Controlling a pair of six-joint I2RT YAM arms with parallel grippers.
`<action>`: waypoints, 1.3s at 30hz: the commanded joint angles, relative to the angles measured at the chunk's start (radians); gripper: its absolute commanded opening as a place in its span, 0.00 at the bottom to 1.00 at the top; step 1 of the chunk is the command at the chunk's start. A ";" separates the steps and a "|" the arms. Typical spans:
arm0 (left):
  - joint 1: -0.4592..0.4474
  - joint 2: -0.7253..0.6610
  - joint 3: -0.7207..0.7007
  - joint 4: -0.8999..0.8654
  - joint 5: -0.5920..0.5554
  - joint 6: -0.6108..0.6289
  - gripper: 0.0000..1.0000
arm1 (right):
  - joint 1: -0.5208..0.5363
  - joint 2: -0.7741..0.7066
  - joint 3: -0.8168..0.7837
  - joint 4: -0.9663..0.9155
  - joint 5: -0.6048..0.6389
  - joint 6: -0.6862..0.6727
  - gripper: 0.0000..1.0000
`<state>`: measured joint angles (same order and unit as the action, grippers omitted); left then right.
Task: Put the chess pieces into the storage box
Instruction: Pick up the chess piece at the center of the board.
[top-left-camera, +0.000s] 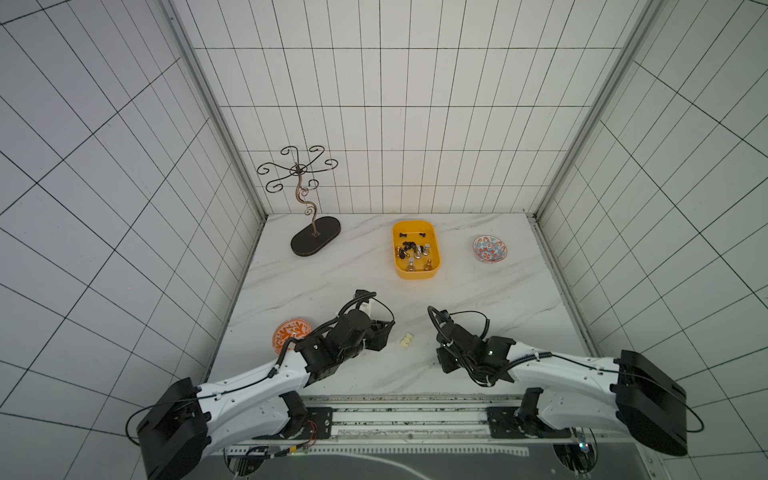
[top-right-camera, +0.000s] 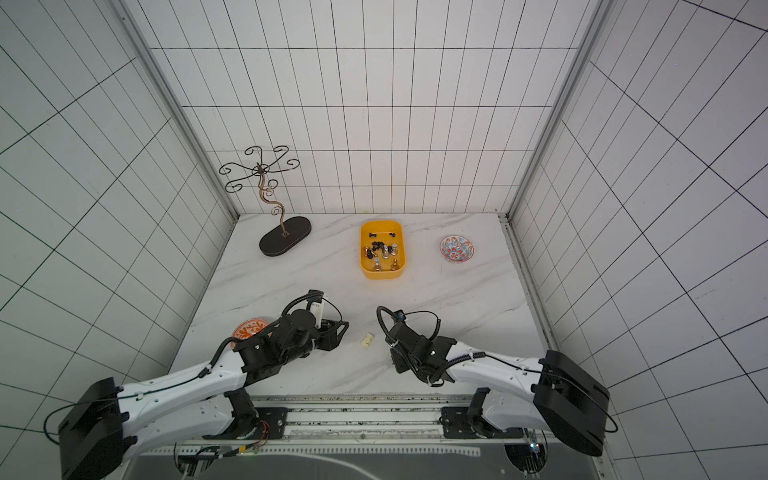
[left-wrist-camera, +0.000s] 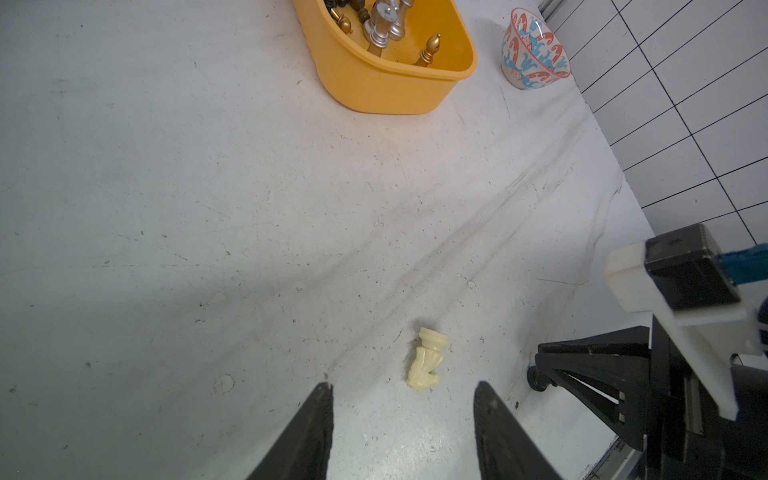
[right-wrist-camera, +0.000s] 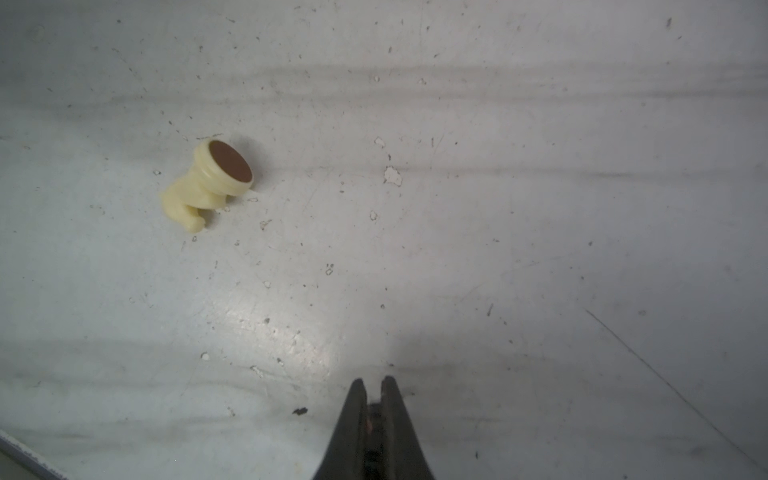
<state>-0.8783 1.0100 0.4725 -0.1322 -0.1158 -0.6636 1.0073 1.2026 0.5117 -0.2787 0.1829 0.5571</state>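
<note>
A cream-white chess piece (top-left-camera: 407, 340) (top-right-camera: 367, 340) lies on its side on the marble table, between my two grippers. In the left wrist view my left gripper (left-wrist-camera: 405, 388) is open, and the cream piece (left-wrist-camera: 427, 360) lies just beyond its fingertips, touching neither. My right gripper (right-wrist-camera: 374, 380) is shut on a small black chess piece; the cream piece (right-wrist-camera: 210, 183) lies well off from it, its brown base turned toward the camera. The yellow storage box (top-left-camera: 415, 275) (top-right-camera: 380, 275) (left-wrist-camera: 386, 87) stands at the back and holds several chess pieces (top-left-camera: 415, 251) (left-wrist-camera: 382, 25), black, silver and gold.
A wire jewellery stand (top-left-camera: 316, 241) on a dark oval base is at the back left. A red-and-blue patterned bowl (top-left-camera: 489, 248) (left-wrist-camera: 534, 50) sits right of the box. An orange patterned dish (top-left-camera: 291, 332) lies partly under my left arm. Tiled walls enclose the table.
</note>
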 joint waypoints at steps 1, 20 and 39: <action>-0.005 -0.011 0.002 0.003 -0.014 -0.012 0.53 | -0.007 0.002 0.084 -0.013 -0.011 -0.011 0.12; -0.005 0.010 0.005 0.016 -0.007 -0.013 0.53 | 0.005 -0.033 0.025 -0.083 -0.030 0.021 0.24; -0.005 0.014 0.050 -0.030 -0.022 0.004 0.54 | -0.065 -0.046 0.187 -0.105 -0.012 -0.070 0.10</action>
<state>-0.8783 1.0183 0.4805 -0.1440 -0.1158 -0.6632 0.9806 1.1519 0.5453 -0.3649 0.1509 0.5373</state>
